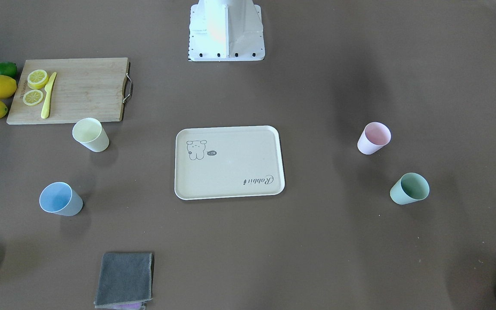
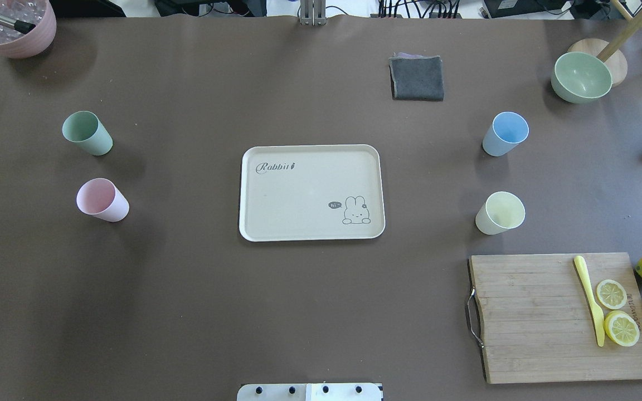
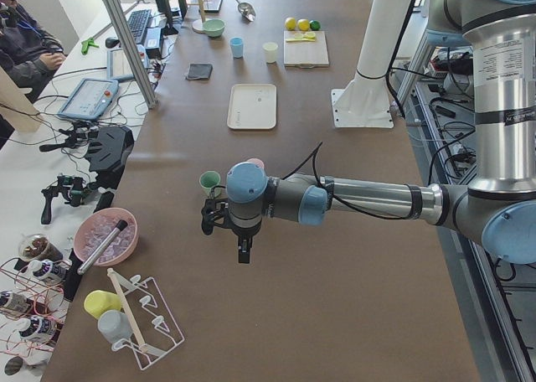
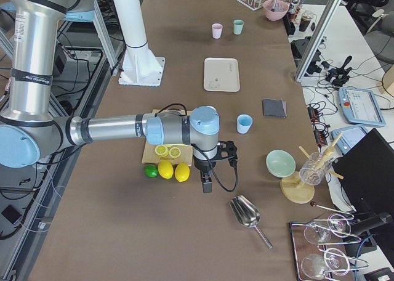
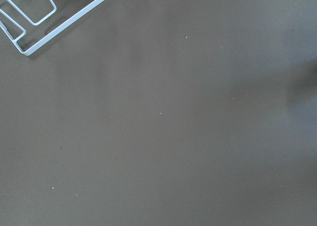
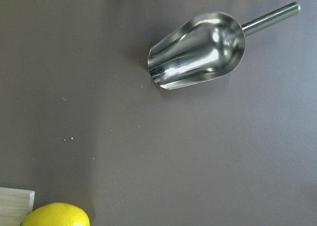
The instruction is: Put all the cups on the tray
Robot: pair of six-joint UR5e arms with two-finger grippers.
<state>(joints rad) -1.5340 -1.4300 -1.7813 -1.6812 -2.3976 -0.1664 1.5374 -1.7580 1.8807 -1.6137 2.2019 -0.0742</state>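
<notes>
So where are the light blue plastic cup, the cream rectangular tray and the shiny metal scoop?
Light blue plastic cup (image 2: 504, 135), overhead view, inside its mouth.
Cream rectangular tray (image 2: 310, 192), overhead view, bare floor.
Shiny metal scoop (image 6: 198, 50), right wrist view, its bowl.

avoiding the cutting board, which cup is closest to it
The pale yellow cup, beside the cutting board; the blue cup is farther, the pink cup and green cup beyond the tray.

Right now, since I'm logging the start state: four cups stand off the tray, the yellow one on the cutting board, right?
No: per the overhead view, the yellow cup stands on the table beside the cutting board, not on it. The rest holds.
</notes>
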